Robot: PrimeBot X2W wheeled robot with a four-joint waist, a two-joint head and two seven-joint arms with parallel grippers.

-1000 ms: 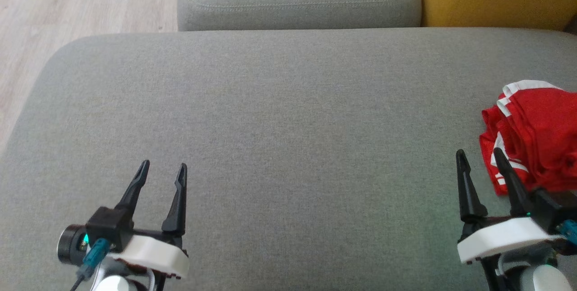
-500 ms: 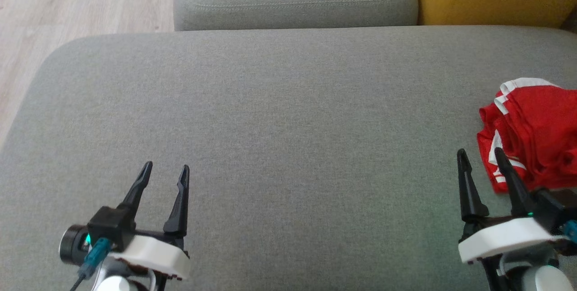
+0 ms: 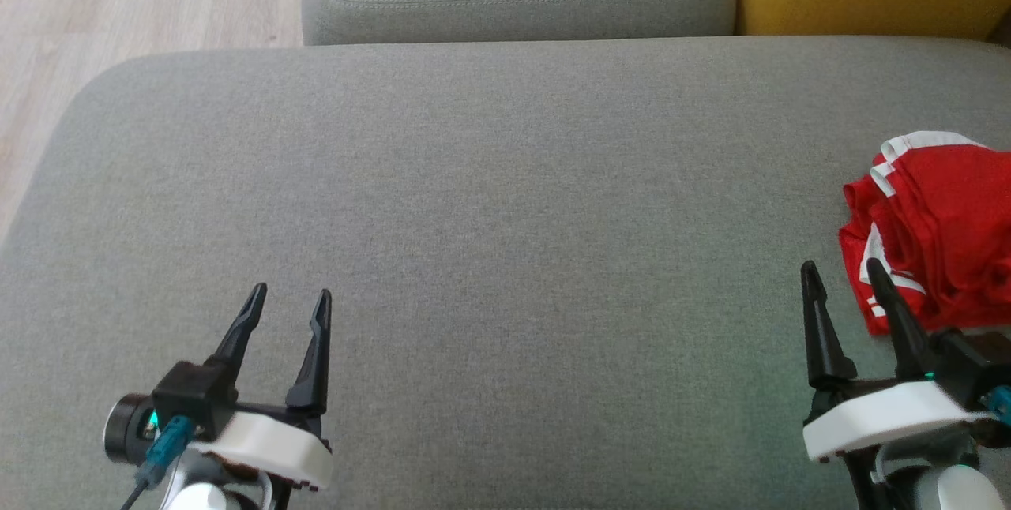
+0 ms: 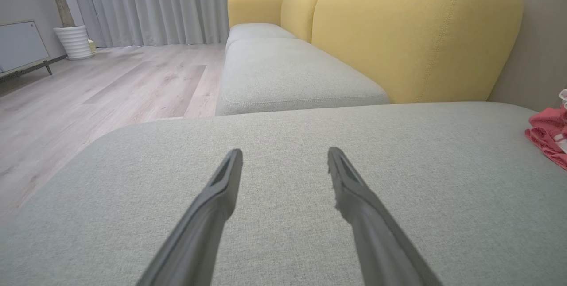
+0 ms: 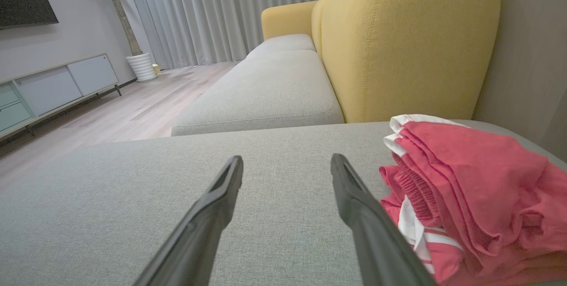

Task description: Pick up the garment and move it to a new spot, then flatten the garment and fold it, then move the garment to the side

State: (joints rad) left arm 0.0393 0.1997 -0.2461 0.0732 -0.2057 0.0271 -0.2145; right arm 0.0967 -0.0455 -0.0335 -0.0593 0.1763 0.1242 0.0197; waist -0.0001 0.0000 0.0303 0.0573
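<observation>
nothing has moved: garment bunched just right of the right end effector, jaws apart.

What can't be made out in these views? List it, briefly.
Garment type and full spread: head view, cut off by the right edge.
Its near hem: right wrist view, covered by one of the right jaws and cut by the bottom edge.
Whether the right jaws touch it: head view, one tip overlaps the cloth.
Left wrist view: most of it lies past the right edge.
</observation>
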